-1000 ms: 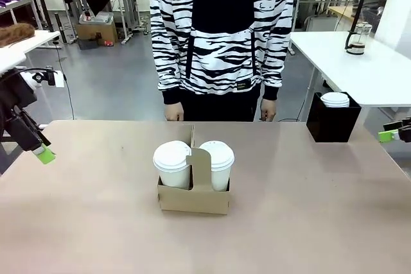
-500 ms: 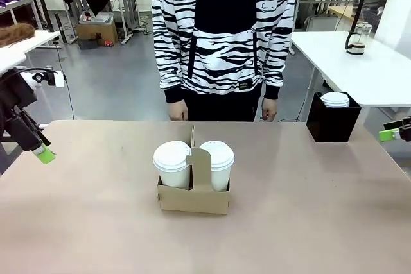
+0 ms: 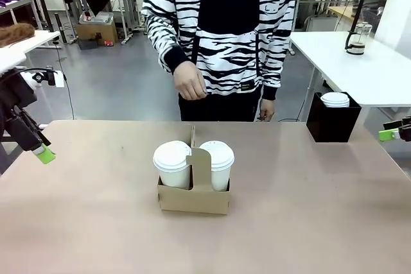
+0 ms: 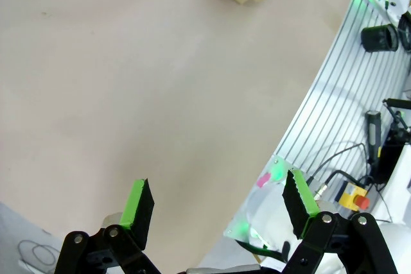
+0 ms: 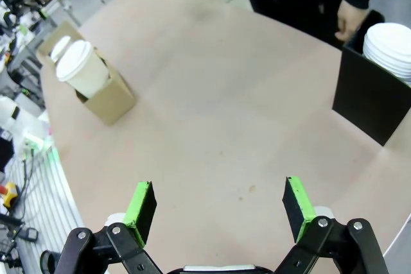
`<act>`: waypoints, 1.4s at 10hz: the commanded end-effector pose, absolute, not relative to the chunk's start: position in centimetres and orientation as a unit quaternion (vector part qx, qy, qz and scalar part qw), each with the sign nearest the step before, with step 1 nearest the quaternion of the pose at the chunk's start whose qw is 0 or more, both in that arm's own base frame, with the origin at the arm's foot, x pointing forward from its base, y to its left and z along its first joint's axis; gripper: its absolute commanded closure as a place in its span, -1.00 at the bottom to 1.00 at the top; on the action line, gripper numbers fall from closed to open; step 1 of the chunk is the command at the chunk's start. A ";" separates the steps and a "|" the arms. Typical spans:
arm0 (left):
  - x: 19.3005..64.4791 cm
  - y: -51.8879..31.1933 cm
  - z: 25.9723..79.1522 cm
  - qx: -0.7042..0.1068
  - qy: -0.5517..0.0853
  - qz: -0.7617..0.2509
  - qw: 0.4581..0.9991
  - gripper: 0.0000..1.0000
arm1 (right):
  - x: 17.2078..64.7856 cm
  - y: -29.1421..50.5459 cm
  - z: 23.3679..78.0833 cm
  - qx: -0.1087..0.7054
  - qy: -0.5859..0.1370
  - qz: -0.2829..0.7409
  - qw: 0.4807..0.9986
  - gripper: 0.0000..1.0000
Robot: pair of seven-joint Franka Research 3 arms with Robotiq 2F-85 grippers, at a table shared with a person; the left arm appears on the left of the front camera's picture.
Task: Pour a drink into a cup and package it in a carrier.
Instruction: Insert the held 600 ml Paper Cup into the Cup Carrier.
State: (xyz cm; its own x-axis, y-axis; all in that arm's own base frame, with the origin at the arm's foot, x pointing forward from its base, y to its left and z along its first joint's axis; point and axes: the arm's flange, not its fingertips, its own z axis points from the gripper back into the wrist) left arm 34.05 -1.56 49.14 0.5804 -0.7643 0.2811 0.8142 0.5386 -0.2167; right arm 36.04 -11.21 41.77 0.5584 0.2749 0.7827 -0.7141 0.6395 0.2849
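Centrally, your carrier (image 3: 193, 196) holds two lidded cups (image 3: 172, 163) upright for transport; both tools, left tool (image 4: 218, 213) and right tool (image 5: 218, 211), hang released at the surface (image 3: 308, 222) edges.

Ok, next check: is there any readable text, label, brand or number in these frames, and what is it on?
No text can be read.
Small patch at the hem of the person's striped top: too small and blurred to read.
Cardboard carrier, the lidded cups, and the black box: no print visible.

Bare table (image 3: 96, 222) flanks the central carrier (image 3: 193, 198) on both sides.
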 end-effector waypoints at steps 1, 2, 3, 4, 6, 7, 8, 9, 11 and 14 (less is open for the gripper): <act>34.0 -1.4 49.3 -0.166 -0.076 -0.452 0.873 -1.00 | 35.9 -11.3 41.8 0.303 -0.370 0.304 0.824 -1.00; 34.0 -1.4 49.3 -0.166 -0.076 -0.452 0.873 -1.00 | 35.9 -11.3 41.8 0.303 -0.370 0.304 0.824 -1.00; 34.0 -1.4 49.3 -0.166 -0.076 -0.452 0.873 -1.00 | 35.9 -11.3 41.8 0.303 -0.370 0.304 0.824 -1.00; 34.0 -1.4 49.3 -0.166 -0.076 -0.452 0.873 -1.00 | 35.9 -11.3 41.8 0.303 -0.370 0.304 0.824 -1.00; 34.0 -1.4 49.3 -0.166 -0.076 -0.452 0.873 -1.00 | 35.9 -11.3 41.8 0.303 -0.370 0.304 0.824 -1.00; 34.0 -1.4 49.3 -0.166 -0.076 -0.452 0.873 -1.00 | 35.9 -11.3 41.8 0.303 -0.370 0.304 0.824 -1.00; 34.0 -1.4 49.3 -0.166 -0.076 -0.452 0.873 -1.00 | 35.9 -11.3 41.8 0.303 -0.370 0.304 0.824 -1.00; 34.0 -1.4 49.3 -0.166 -0.076 -0.452 0.873 -1.00 | 35.9 -11.3 41.8 0.303 -0.370 0.304 0.824 -1.00; 34.0 -1.4 49.3 -0.166 -0.076 -0.452 0.873 -1.00 | 35.9 -11.3 41.8 0.303 -0.370 0.304 0.824 -1.00; 34.0 -1.4 49.3 -0.166 -0.076 -0.452 0.873 -1.00 | 35.9 -11.3 41.8 0.303 -0.370 0.304 0.824 -1.00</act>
State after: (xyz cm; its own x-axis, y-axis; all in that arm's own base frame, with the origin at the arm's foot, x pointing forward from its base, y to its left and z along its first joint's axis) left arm 34.05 -1.56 49.14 0.5804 -0.7643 0.2811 0.8142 0.5386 -0.2167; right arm 36.05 -11.18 41.77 0.5581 0.2752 0.7828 -0.7146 0.6388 0.2850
